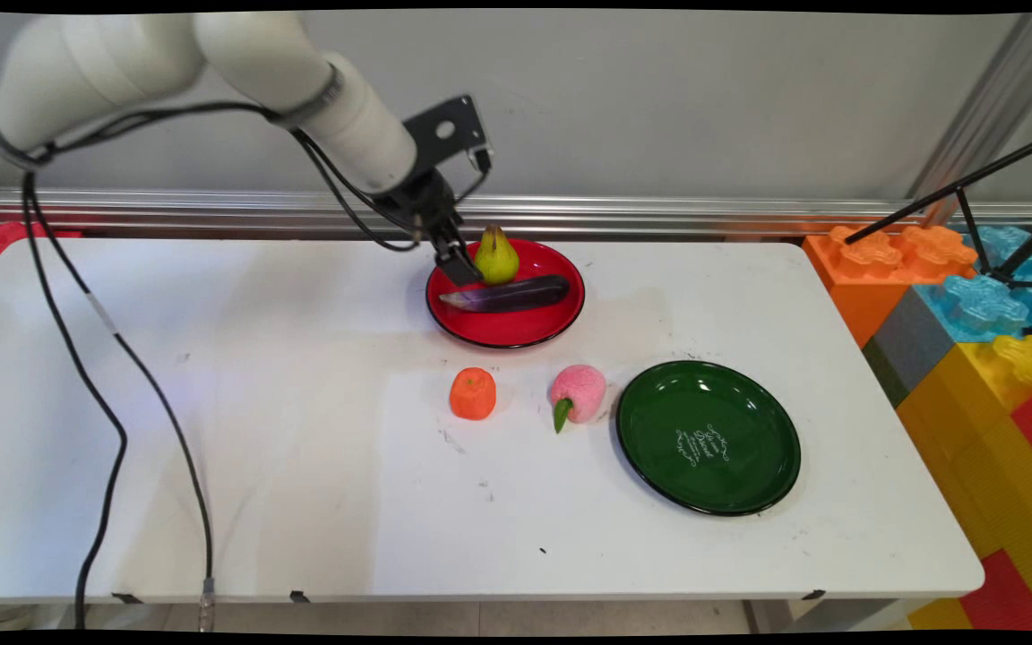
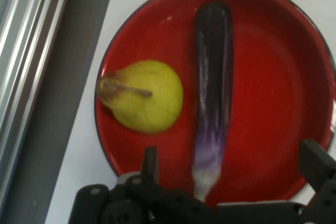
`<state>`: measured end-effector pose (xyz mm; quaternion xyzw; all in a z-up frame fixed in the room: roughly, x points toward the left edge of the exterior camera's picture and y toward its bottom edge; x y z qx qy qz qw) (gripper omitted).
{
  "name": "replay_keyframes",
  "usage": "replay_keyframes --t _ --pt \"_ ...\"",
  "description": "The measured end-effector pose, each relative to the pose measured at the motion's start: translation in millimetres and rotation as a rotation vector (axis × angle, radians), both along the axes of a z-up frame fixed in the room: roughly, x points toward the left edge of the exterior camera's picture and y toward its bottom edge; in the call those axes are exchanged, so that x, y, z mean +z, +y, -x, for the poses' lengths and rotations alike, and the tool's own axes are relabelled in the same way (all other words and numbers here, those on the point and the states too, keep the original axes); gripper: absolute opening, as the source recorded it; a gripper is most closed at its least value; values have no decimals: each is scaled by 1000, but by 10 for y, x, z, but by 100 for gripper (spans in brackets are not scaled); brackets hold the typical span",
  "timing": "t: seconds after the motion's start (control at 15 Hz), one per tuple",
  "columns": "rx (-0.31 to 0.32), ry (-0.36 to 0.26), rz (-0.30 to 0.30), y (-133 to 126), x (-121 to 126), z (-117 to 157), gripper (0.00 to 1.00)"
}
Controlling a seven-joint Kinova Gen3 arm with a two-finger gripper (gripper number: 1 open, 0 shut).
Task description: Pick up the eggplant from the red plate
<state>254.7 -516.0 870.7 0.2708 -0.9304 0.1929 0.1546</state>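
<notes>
A red plate [image 1: 529, 333] [image 2: 268, 103] stands at the back middle of the table. On it a yellow-green pear [image 1: 495, 257] [image 2: 144, 95] stands upright behind a long dark purple eggplant [image 1: 509, 294] [image 2: 213, 82] that lies across the plate. My gripper [image 1: 458, 267] [image 2: 231, 155] hangs open well above the plate's left part, higher than the pear. The eggplant's pale end lies well below the two fingers [image 2: 150, 162], which stand wide apart and hold nothing.
An orange fruit [image 1: 472, 394] and a pink peach with a green leaf [image 1: 578, 394] lie on the table in front of the red plate. A green plate [image 1: 650, 448] sits to their right. Large coloured blocks [image 1: 973, 358] border the table's right end.
</notes>
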Motion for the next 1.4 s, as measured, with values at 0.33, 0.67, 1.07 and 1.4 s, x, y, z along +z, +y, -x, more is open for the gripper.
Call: replay_keyframes --t 0.33,0.67,1.07,1.4 --pt "-7 15 17 -260 -414 173 100" --pt "-11 42 25 -444 -737 336 100" --pt "-8 70 29 -599 -1015 489 100" --pt "-12 85 33 -668 -1134 586 100"
